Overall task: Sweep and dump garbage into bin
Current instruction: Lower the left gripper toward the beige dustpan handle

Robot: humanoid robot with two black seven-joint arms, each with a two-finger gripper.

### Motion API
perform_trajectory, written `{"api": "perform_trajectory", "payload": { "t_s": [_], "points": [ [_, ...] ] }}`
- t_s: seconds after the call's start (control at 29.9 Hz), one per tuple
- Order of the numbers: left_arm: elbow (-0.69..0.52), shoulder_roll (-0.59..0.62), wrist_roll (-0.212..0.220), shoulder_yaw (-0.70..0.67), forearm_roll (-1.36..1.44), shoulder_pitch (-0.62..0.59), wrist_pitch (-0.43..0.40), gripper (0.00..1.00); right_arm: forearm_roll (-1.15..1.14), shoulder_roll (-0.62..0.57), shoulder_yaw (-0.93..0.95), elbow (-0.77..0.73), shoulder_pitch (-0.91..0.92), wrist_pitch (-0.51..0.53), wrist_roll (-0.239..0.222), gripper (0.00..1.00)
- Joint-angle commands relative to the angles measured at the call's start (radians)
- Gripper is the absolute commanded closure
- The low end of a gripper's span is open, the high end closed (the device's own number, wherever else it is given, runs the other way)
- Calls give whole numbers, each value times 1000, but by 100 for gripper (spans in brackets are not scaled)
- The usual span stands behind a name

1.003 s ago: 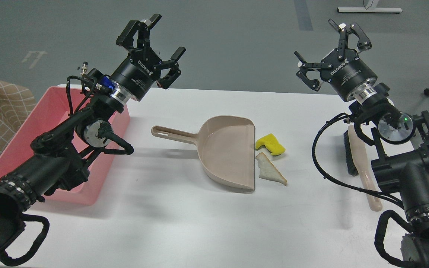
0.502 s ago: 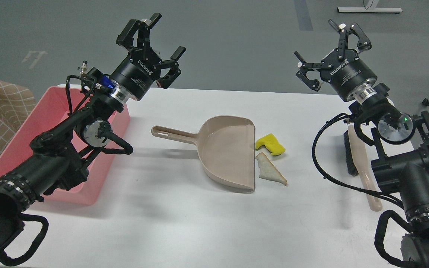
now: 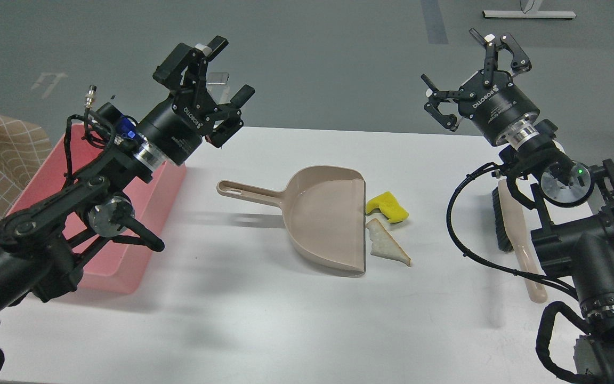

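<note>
The dustpan (image 3: 322, 213) lies with its open lip facing the garbage (image 3: 387, 229), so both scraps, the yellow chunk and the bread slice just beside that edge, look set for one short push in. The brush (image 3: 515, 234) lies untouched under the right arm. Left gripper (image 3: 212, 85) and right gripper (image 3: 472, 72) hang above the desk (image 3: 264, 320), fingers spread, empty. The bin (image 3: 120, 266) sits at the desk's left edge. The desk is plain white; grey floor lies beyond.

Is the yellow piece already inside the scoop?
No, the yellow chunk lies on the white table just outside the open edge of the beige dustpan, beside the bread slice.
</note>
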Motion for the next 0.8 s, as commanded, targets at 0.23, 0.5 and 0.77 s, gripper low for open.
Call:
{"api": "perform_trajectory", "payload": {
  "t_s": [0.23,0.5,0.77],
  "points": [
    [-283,74,0,69,119,190,291,3,0,0,0,0,0,0,0,0],
    [-369,71,0,89,248,307,470,3,0,0,-2,-4,-1,0,0,0],
    [-369,79,0,149,303,348,589,2,-2,0,-2,-6,-1,0,0,0]
  ]
}}
